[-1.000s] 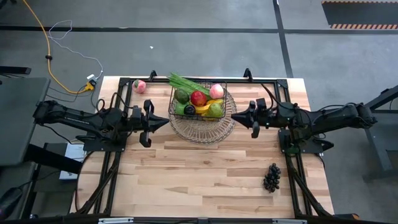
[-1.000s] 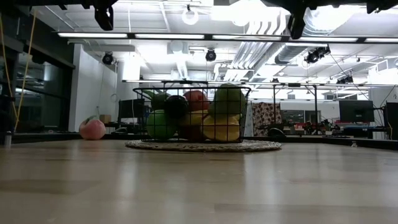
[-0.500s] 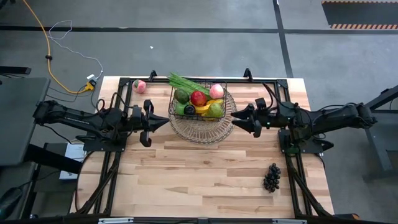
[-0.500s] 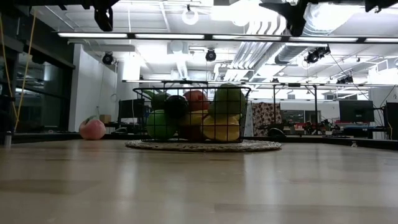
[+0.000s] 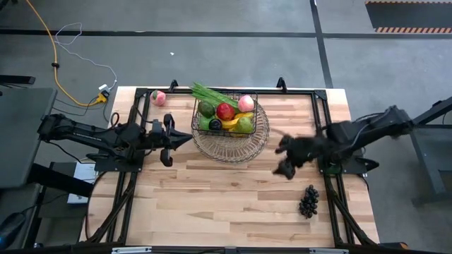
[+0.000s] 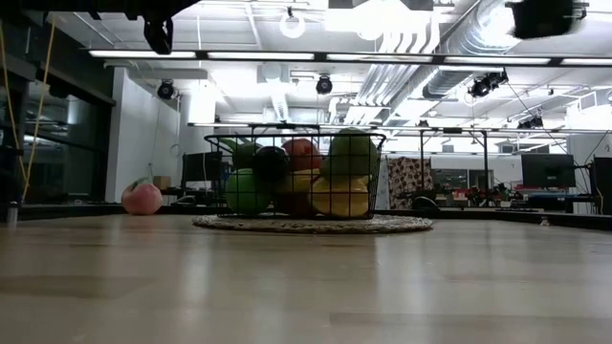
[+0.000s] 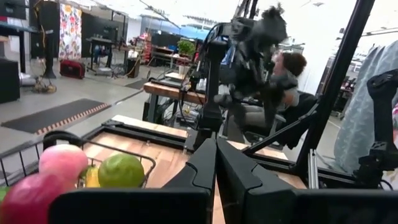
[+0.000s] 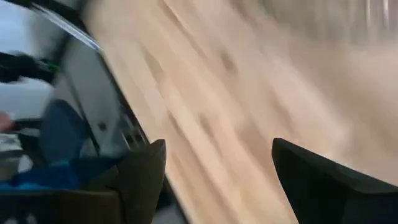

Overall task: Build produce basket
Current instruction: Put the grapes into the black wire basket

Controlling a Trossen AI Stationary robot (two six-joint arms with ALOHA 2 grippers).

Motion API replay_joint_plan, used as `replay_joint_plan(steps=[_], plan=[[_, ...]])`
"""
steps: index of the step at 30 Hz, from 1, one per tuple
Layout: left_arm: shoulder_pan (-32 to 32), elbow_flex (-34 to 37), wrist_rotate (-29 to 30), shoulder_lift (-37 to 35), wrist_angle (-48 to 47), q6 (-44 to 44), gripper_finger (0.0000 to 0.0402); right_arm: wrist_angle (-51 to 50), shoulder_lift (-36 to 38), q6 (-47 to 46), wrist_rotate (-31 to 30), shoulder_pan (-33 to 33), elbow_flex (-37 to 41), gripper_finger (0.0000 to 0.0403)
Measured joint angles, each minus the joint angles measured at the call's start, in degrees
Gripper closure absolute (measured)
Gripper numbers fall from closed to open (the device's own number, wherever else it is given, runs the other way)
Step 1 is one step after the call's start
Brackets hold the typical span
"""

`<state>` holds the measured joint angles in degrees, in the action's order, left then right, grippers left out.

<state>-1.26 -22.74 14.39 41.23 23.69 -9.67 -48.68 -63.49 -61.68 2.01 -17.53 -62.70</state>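
The dark wire basket (image 5: 224, 115) stands on a paler round wire tray (image 5: 232, 141) at the table's far middle. It holds a red apple (image 5: 225, 111), a peach (image 5: 246, 103), green fruits, a banana and a leafy bunch (image 5: 212, 93). Another peach (image 5: 158, 97) lies on the table at the far left, and dark grapes (image 5: 308, 200) lie near the right edge. My left gripper (image 5: 188, 137) hovers shut just left of the tray. My right gripper (image 5: 280, 159) is open above bare wood, between the tray and the grapes.
A black frame (image 5: 296, 90) runs along the table's far and side edges. Bare wood (image 5: 226, 204) covers the near half. In the left wrist view the basket's peach (image 7: 62, 163) and a green fruit (image 7: 121, 171) show, with my right arm (image 7: 252, 43) beyond.
My right gripper has opened beside the tray's right rim, then swung away from the basket toward the table's near right, toward the grapes, turning as it went. The basket and fruit have stayed put.
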Motion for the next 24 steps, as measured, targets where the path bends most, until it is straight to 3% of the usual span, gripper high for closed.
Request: replay_joint_plan(steps=[7,14,19,24], plan=[[0.09,0.00,-0.02,0.00,-0.77,-0.69,0.0401,-2.48,-7.91,-29.63,10.95,-14.97,4.58,0.0121],[0.17,0.02,-0.02,0.00,-0.77,-0.68,0.0401,7.06,-15.39,-57.88,18.10,-28.53,8.60,0.0121],[0.17,0.00,-0.02,0.00,-0.77,-0.68,0.0401,11.66,-21.02,-68.06,17.55,-33.46,9.30,0.0121],[0.17,0.01,-0.04,0.00,-0.75,-0.68,0.0401,12.06,-25.77,-70.04,17.48,-34.44,9.32,0.0121]])
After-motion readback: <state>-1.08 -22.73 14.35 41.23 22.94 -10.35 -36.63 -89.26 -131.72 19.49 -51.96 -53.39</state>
